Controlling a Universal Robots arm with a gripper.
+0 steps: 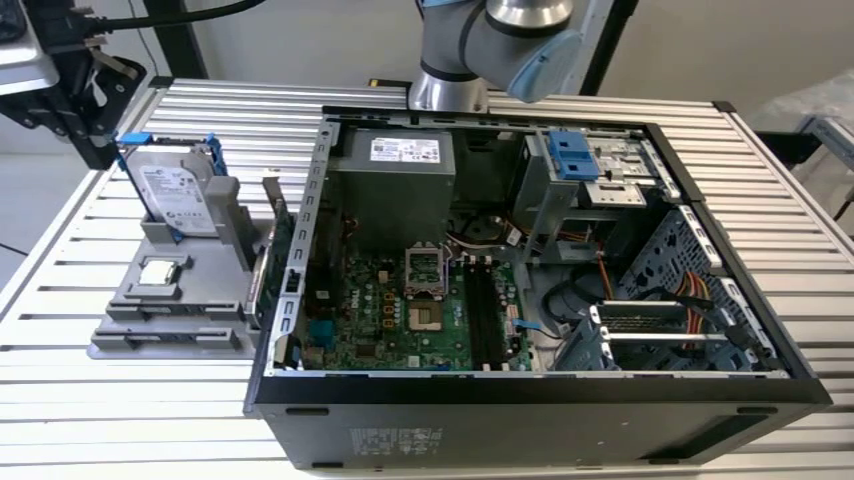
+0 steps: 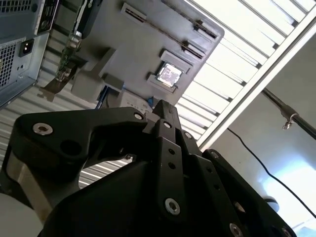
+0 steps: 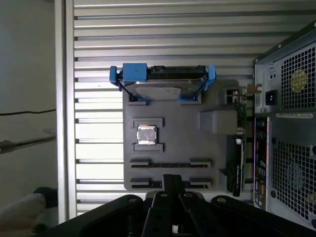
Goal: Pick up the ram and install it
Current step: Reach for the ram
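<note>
My gripper (image 3: 173, 181) hangs high over a grey parts holder (image 3: 177, 123), and its black fingers (image 2: 165, 112) look shut with nothing between them. A thin dark strip lies edge-on in one of the holder's long grooves (image 3: 170, 164). I cannot tell whether that strip is the ram. In the exterior view the open computer case (image 1: 534, 400) lies on the table, with the long black motherboard slots (image 1: 478, 312) beside the processor socket.
On the holder (image 1: 147, 345) stand a hard drive in a blue frame (image 1: 174, 190) and a small square silver chip (image 1: 160, 270). A card with a metal bracket (image 1: 280, 280) stands upright between holder and case. The slatted table's edge (image 3: 64, 123) lies close beside the holder.
</note>
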